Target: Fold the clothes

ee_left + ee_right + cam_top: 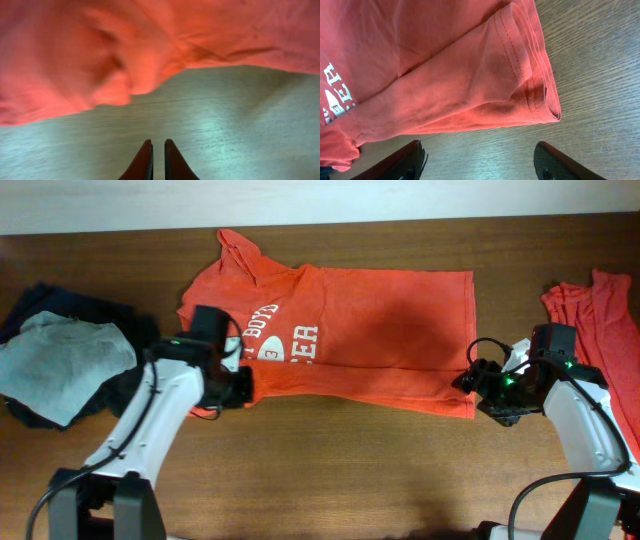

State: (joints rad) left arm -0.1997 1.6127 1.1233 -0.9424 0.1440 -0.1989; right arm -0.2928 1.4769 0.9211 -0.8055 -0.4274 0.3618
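On the wooden table (330,480) the orange T-shirt (380,320) lies spread across the middle, lettering up, with both arms at its near edge (a fold is already under way). The right gripper (477,150) stands wide before the hem corner (547,107), holding nothing. The left gripper (157,142) is pinched nearly together, empty, just short of the shirt; next, each must take cloth.

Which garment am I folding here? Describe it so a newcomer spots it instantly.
On the wooden table, look to the middle, where the orange-red T-shirt lies spread out. Unlike the plain reddish garment at the right edge and the grey and dark pile on the left, it carries white printed lettering.
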